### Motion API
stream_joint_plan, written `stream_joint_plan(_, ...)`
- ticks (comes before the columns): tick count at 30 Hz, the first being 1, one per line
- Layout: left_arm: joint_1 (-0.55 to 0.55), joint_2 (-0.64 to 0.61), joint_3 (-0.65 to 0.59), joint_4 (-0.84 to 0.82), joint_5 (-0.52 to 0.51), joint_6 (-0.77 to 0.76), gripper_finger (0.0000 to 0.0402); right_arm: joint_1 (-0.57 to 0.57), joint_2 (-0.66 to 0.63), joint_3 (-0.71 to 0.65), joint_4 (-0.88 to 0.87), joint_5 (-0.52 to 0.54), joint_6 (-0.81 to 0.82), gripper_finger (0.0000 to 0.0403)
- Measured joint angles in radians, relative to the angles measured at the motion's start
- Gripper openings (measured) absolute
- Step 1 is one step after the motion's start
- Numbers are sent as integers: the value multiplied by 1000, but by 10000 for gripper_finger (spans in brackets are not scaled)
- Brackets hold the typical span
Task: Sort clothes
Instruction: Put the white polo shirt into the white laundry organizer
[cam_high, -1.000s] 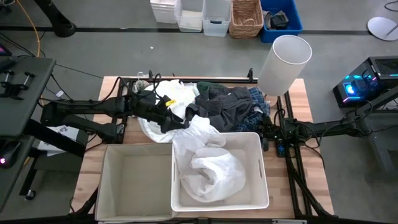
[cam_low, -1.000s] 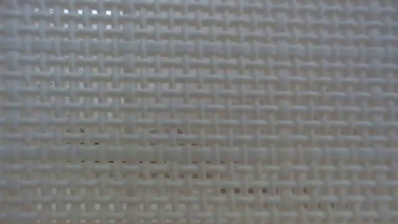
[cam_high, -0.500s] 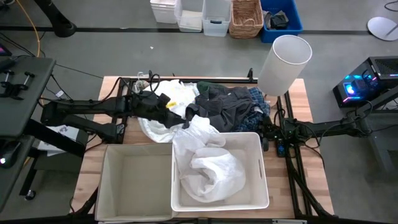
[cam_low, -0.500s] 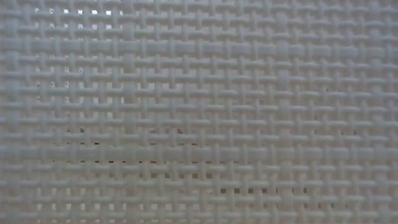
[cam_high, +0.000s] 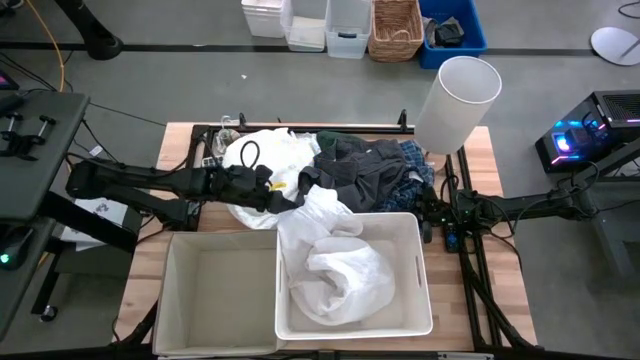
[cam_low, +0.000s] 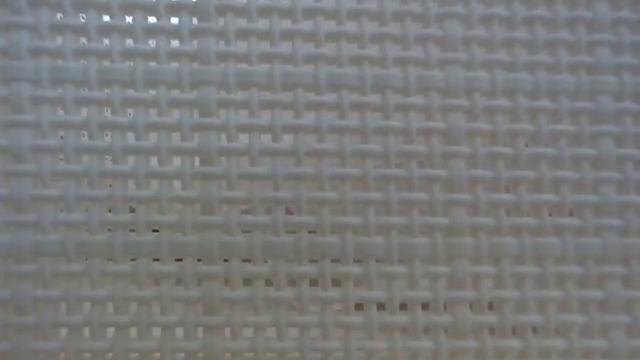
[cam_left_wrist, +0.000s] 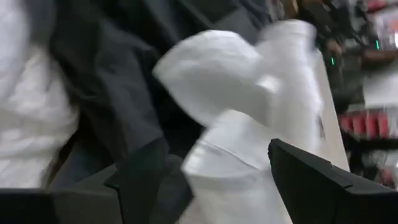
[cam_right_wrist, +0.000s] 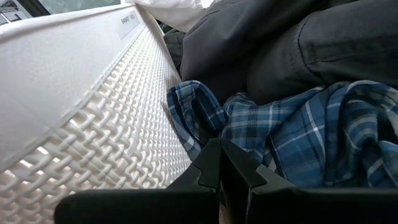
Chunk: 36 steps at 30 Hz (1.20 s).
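A pile of clothes lies at the table's far middle: a white garment (cam_high: 268, 155), a dark grey one (cam_high: 365, 175) and a blue-white plaid shirt (cam_high: 415, 160). Another white garment (cam_high: 320, 212) hangs from the pile over the far rim of the white bin (cam_high: 425, 290), which holds more white cloth (cam_high: 345, 275). My left gripper (cam_high: 296, 198) is open, and a bunch of this white garment (cam_left_wrist: 249, 155) lies between its fingers. My right gripper (cam_right_wrist: 222, 165) is shut and low beside the bin's right wall, by the plaid shirt (cam_right_wrist: 280, 130). My left gripper has its fingers (cam_left_wrist: 146, 180) on either side of a bunch of the white garment (cam_left_wrist: 236, 168), coming nearly level from the table's left. I cannot tell whether the fingers touch the cloth. The garment lies on the pile and over the bin's rim.
A beige bin (cam_high: 170, 290) stands left of the white bin at the near edge, and the white bin's woven wall fills the low view. A tall white cylinder (cam_high: 455, 100) stands at the far right corner. A loop of my left arm's black cable sticks up over the white garment.
My left arm's wrist has gone down and toward the table's near edge, so it lies flatter. Its fingers stay at the white garment by the bin's far rim. The white garment at the far left of the pile is now uncovered.
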Motion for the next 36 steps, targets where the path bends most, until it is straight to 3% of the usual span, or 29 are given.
stream_joint_plan(5, 10, 4, -9, 18, -51, -45, 275, 0, 0, 0, 0, 0, 0, 0)
stream_joint_plan(11, -3, 4, -7, 101, 30, -60, 269, 0, 0, 0, 0, 0, 0, 0)
stream_joint_plan(16, -14, 22, -7, 122, 34, -75, 242, 0, 0, 0, 0, 0, 0, 0)
stream_joint_plan(21, -7, 119, 4, 277, 23, -50, 188, 0, 0, 0, 0, 0, 0, 0)
stream_joint_plan(28, 8, 292, 81, 452, 119, -21, 106, 0, 0, 0, -3, 0, 0, 0)
stream_joint_plan(33, -6, 302, 156, 465, 167, 82, 25, 0, 0, 0, -8, 0, 0, 0)
stream_joint_plan(36, -18, 296, 196, 471, 215, 169, 6, 0, 0, 0, -8, 0, 0, 0)
